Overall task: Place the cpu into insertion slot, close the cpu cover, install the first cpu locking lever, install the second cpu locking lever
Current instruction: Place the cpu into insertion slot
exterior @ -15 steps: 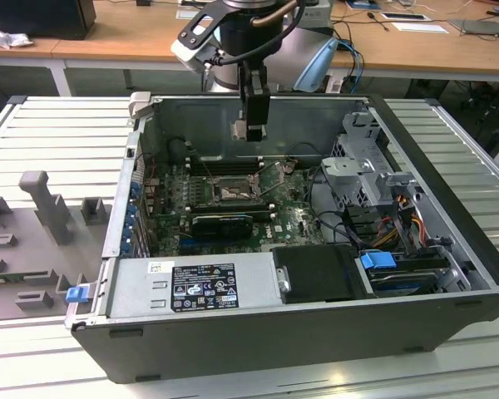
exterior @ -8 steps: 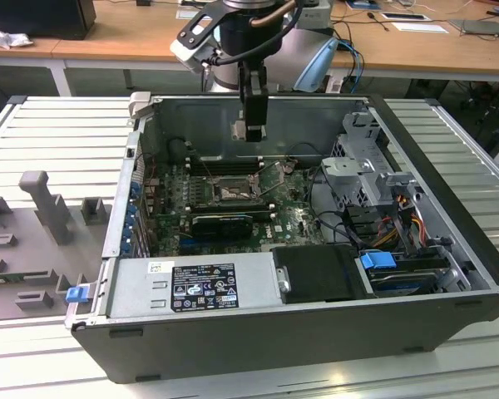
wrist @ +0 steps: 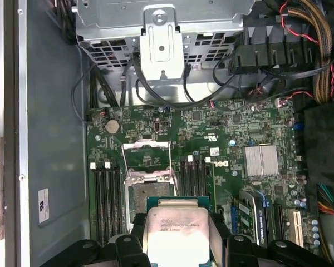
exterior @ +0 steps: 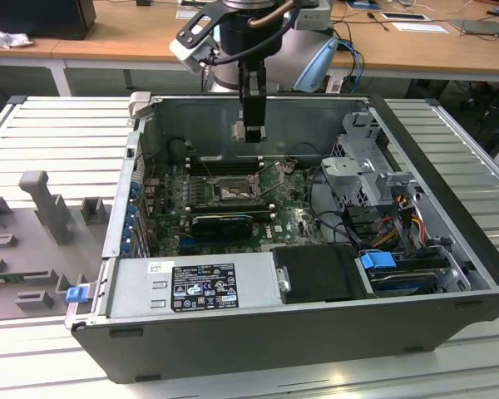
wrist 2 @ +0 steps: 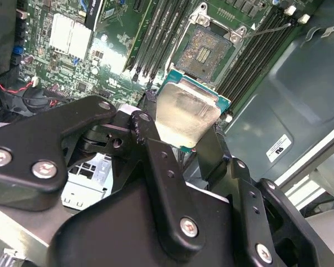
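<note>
exterior view: gripper [exterior: 251, 126] hangs in the open case [exterior: 316, 341], up over the slot [exterior: 233, 193] | second wrist view: fingers [wrist 2: 150, 150] squeeze the cpu [wrist 2: 186, 114] by its sides | first wrist view: cpu up in the air, slot bare, not filled

Open black metal PC case [exterior: 299, 345] lies on a pale slatted metal counter [exterior: 66, 125]. Inside, along the near edge in the exterior view: silver power supply box w/ black label [exterior: 200, 287]. Green motherboard [wrist: 222, 130] lines the case floor. On it: small ribbed silver heatsink [wrist: 260, 160], black memory slots [wrist: 107, 194], round silver coin battery [wrist: 112, 125]. Grey perforated metal drive cage [wrist: 161, 28] sits just past the board's edge, w/ yellow-brown braided cables [wrist: 323, 39] near it. Grey moulded tray [exterior: 33, 241] on the counter, exterior view's left. Wooden desk [exterior: 133, 37] behind.
</note>
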{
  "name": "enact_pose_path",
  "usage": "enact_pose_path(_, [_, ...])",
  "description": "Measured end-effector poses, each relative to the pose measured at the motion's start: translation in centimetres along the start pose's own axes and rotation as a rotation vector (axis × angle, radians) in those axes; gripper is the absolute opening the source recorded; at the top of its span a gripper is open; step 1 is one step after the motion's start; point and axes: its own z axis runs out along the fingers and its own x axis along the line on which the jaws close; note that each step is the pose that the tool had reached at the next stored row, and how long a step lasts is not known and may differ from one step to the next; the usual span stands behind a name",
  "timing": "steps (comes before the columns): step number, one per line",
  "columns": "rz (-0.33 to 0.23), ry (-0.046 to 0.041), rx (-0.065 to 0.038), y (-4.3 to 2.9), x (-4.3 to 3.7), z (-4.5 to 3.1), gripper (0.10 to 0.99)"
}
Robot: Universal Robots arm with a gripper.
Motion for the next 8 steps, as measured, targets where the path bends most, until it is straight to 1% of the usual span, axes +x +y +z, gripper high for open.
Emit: enact_pose_path(8, [0.041, -0.0037, -0.001, 0.0, 0.0, 0.05, 0.529])
